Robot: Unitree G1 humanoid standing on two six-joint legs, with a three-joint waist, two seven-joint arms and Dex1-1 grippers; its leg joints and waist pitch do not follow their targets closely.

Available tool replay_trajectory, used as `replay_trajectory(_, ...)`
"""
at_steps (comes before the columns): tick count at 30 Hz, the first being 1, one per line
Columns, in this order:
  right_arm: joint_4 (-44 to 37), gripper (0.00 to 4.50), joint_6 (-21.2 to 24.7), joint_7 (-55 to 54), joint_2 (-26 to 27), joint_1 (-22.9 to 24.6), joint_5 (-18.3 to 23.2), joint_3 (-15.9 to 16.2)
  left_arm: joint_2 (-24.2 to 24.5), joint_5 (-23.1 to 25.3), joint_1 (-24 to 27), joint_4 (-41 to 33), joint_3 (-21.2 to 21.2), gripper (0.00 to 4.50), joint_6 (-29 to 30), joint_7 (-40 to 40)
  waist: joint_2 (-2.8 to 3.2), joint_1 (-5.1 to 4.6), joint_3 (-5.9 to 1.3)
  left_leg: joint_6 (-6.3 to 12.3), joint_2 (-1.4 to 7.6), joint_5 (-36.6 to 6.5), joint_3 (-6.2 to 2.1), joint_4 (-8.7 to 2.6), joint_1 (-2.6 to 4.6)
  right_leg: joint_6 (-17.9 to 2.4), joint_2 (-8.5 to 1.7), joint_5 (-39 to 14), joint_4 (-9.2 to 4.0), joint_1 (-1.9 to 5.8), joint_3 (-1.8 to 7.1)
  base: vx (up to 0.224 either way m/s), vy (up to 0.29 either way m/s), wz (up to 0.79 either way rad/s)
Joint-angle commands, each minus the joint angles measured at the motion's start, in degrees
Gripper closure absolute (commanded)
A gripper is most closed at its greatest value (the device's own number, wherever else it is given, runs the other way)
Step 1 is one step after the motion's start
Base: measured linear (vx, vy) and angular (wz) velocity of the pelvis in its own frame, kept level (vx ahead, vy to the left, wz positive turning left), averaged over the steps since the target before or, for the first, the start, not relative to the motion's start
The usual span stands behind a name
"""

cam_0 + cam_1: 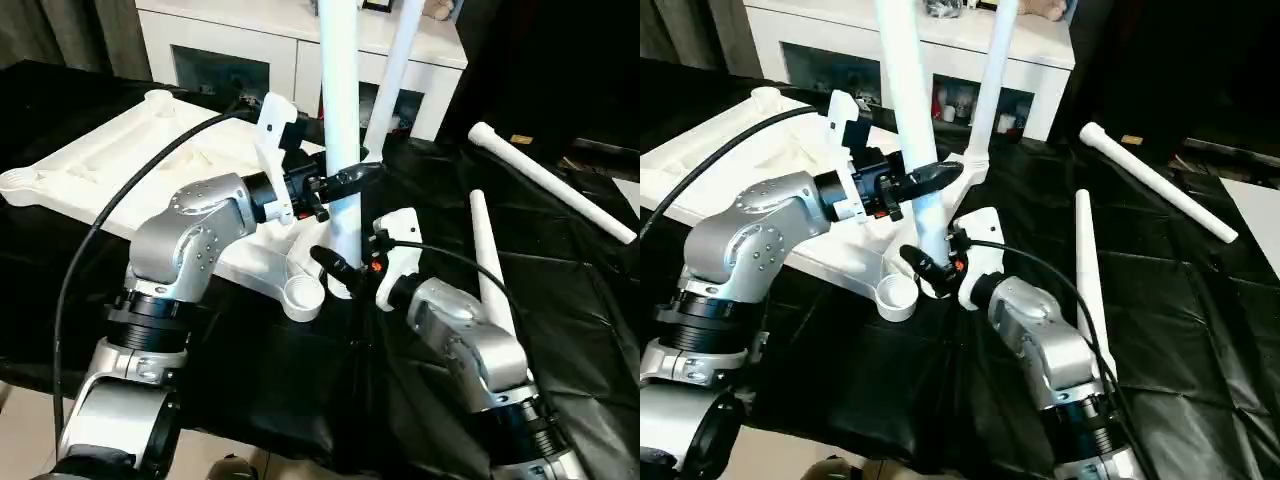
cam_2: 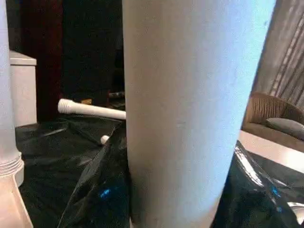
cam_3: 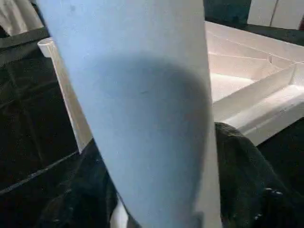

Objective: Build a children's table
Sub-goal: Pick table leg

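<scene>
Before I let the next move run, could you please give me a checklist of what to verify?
1. Left hand clamped around the upright leg: ok.
2. Right hand at that leg's lower end: ok.
3. Leg seated in the near corner socket: not ok, the socket is empty beside it.
4. Rear leg upright on the table top: ok.
5. Two spare legs lying apart on the cloth: ok.

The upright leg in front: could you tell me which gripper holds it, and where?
The left gripper clamps the leg mid-shaft; the right gripper sits at its base, grip unclear.
</scene>
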Motion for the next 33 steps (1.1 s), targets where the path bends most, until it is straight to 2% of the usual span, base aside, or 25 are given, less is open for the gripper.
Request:
replay_trajectory(1,1.1,2.02,-0.8,-1.8,-0.8,0.3,-0.7,-2.5,-0.1,0.3,-1.1,-0.1,-0.8,2.68,-0.2,-0.9,0.91,-0.40,-4.13,-3.31,1.88,-14.8,-0.60,-4.50,1.26,-7.3,-4.36,-13.6,-4.28,2.49,2.42,0.000,0.000,0.00)
replay_trajectory(5,0.9,2.22,-1.3,-1.7,-0.9,0.1,-0.9,-2.3,0.1,1.5,-1.3,0.8,-1.0,2.69,-0.8,-0.1,0.94,-0.47,-4.03,-3.43,1.92,-15.6,-0.63,-4.57,1.38,-7.1,-4.28,-14.5,-4.42,2.30,2.44,0.000,0.000,0.00)
replay_trajectory(6,0.9,2.34,-1.4,-1.8,-0.8,0.1,-0.9,-2.5,-0.1,2.4,-1.7,1.6,-0.8,2.13,-0.8,1.7,0.95,-0.41,-4.04,-3.46,1.96,-15.7,-0.67,-4.60,1.35,-7.2,-4.34,-14.3,-4.34,2.37,2.44,0.000,0.000,0.00)
replay_trajectory(7,0.9,2.36,-1.5,-1.9,-0.7,0.0,-1.0,-2.6,-0.5,3.0,-2.2,2.7,-0.3,1.99,-0.3,3.9,0.95,-0.46,-4.02,-3.57,1.94,-15.9,-0.65,-4.60,1.26,-7.3,-4.26,-14.1,-4.29,2.37,2.44,0.000,0.000,0.00)
replay_trajectory(11,1.8,2.45,-2.5,-4.1,0.1,-1.3,-2.0,-3.7,-1.6,4.9,-3.6,6.3,1.7,1.82,0.0,9.9,0.90,-0.43,-4.03,-3.56,1.81,-15.9,-0.73,-4.57,1.26,-6.6,-4.38,-15.3,-4.51,2.48,2.45,0.000,0.000,0.00)
replay_trajectory(12,2.0,2.56,-2.8,-4.9,0.3,-1.7,-2.4,-3.8,-2.2,5.3,-3.7,6.7,2.4,1.57,0.0,12.2,0.91,-0.43,-4.09,-3.75,1.80,-15.5,-0.71,-4.55,1.23,-6.6,-4.36,-15.1,-4.51,2.45,2.44,0.000,0.000,0.00)
replay_trajectory(13,2.1,2.59,-3.0,-5.4,0.3,-1.9,-2.8,-3.9,-2.7,5.5,-3.8,6.9,3.0,1.52,0.1,13.8,0.90,-0.48,-4.15,-3.80,1.86,-15.3,-0.72,-4.48,1.28,-6.9,-4.34,-14.1,-4.36,2.44,2.42,0.000,0.000,0.00)
replay_trajectory(15,3.0,2.60,-3.6,-7.7,0.6,-2.9,-4.1,-4.0,-4.3,5.8,-3.4,6.6,4.3,1.43,0.6,18.0,1.00,-0.47,-4.24,-3.66,1.91,-14.5,-0.71,-4.41,1.18,-7.4,-4.38,-12.3,-4.14,2.56,2.43,0.000,0.000,0.00)
replay_trajectory(16,3.6,2.60,-3.9,-9.0,0.8,-3.5,-5.0,-4.0,-5.3,6.1,-3.0,6.1,4.8,1.30,0.8,20.2,0.82,-0.52,-4.25,-3.52,1.82,-14.1,-0.68,-4.33,1.21,-7.7,-4.31,-11.3,-4.14,2.60,2.37,0.000,0.000,0.00)
replay_trajectory(18,4.5,2.60,-4.1,-10.3,1.0,-4.4,-6.1,-3.7,-6.2,6.8,-2.1,4.4,4.0,1.10,0.8,21.6,0.79,-0.58,-4.26,-3.38,1.82,-13.5,-0.64,-4.30,1.21,-7.6,-4.29,-11.1,-4.13,2.62,2.35,0.000,0.000,0.00)
replay_trajectory(20,4.8,2.61,-4.4,-10.5,0.9,-4.7,-6.7,-3.2,-6.7,6.2,-1.7,3.6,4.0,1.05,1.6,21.7,0.79,-0.54,-4.33,-3.06,1.79,-12.7,-0.61,-4.21,1.08,-7.4,-4.27,-10.0,-3.95,2.74,2.41,0.000,0.000,0.00)
replay_trajectory(21,6.2,2.61,-5.5,-11.5,0.9,-5.6,-9.2,-1.7,-9.1,2.7,-0.8,1.6,5.1,0.96,4.1,22.1,0.59,-0.53,-4.30,-2.87,1.72,-12.3,-0.51,-4.17,1.06,-7.3,-4.16,-9.4,-4.03,2.66,2.40,0.000,0.000,0.00)
replay_trajectory(23,7.4,2.61,-6.6,-12.8,1.2,-6.5,-11.2,-0.8,-11.4,0.2,-0.7,0.9,7.0,0.68,7.0,24.3,0.67,-0.63,-4.32,-3.20,1.73,-11.9,-0.41,-4.06,1.00,-8.4,-4.21,-8.6,-3.75,2.69,2.35,0.000,0.000,0.00)
replay_trajectory(24,7.8,2.61,-7.0,-13.3,1.3,-6.8,-11.9,-0.5,-12.0,-0.1,-0.8,1.0,7.4,0.68,8.0,25.6,0.48,-0.77,-4.24,-3.04,1.63,-12.4,-0.41,-4.01,1.01,-8.6,-4.14,-9.1,-3.84,2.71,2.32,0.000,0.000,0.00)
replay_trajectory(25,8.1,2.61,-7.5,-14.0,1.4,-7.2,-12.5,-0.3,-12.4,0.4,-0.8,1.2,7.5,0.61,8.8,27.0,0.61,-0.72,-4.24,-2.70,1.66,-13.0,-0.38,-3.97,1.19,-8.2,-4.12,-9.9,-4.08,2.48,2.38,0.000,0.000,0.00)
replay_trajectory(26,8.4,2.61,-7.8,-14.3,1.6,-7.5,-12.8,-0.2,-12.8,1.1,-0.8,1.5,7.5,0.59,9.2,28.4,0.57,-0.80,-4.20,-2.66,1.65,-13.2,-0.45,-4.06,1.05,-7.9,-4.09,-10.4,-4.07,2.59,2.35,0.000,0.000,0.00)
replay_trajectory(27,8.6,2.61,-7.9,-14.5,1.7,-7.7,-12.9,-0.1,-13.0,1.9,-0.8,1.8,7.4,0.59,8.9,29.3,0.36,-0.79,-4.15,-2.48,1.65,-14.0,-0.49,-4.16,1.09,-7.0,-4.08,-11.9,-4.32,2.59,2.32,0.000,0.000,0.00)
replay_trajectory(29,8.8,2.61,-8.0,-14.6,1.8,-7.9,-12.9,-0.1,-13.2,2.2,-0.8,2.1,7.5,0.59,8.7,29.9,0.46,-0.98,-4.09,-2.39,1.68,-14.5,-0.57,-4.24,1.08,-6.1,-4.06,-13.2,-4.52,2.52,2.34,0.000,0.000,0.00)
replay_trajectory(30,8.8,2.61,-8.0,-14.7,1.8,-7.9,-13.0,-0.1,-13.4,2.1,-0.9,2.2,7.8,0.88,8.5,30.2,0.41,-1.11,-4.08,-2.42,1.62,-14.4,-0.61,-4.25,0.96,-5.8,-3.98,-13.0,-4.47,2.58,2.34,0.000,0.000,0.00)
replay_trajectory(33,8.9,2.61,-8.3,-15.0,1.9,-7.9,-13.4,-0.3,-13.8,1.4,-1.4,2.1,9.5,1.05,8.1,31.5,0.37,-1.53,-4.16,-2.23,1.54,-13.7,-0.60,-4.19,0.86,-6.0,-3.96,-11.7,-4.35,2.73,2.31,0.000,0.000,0.00)
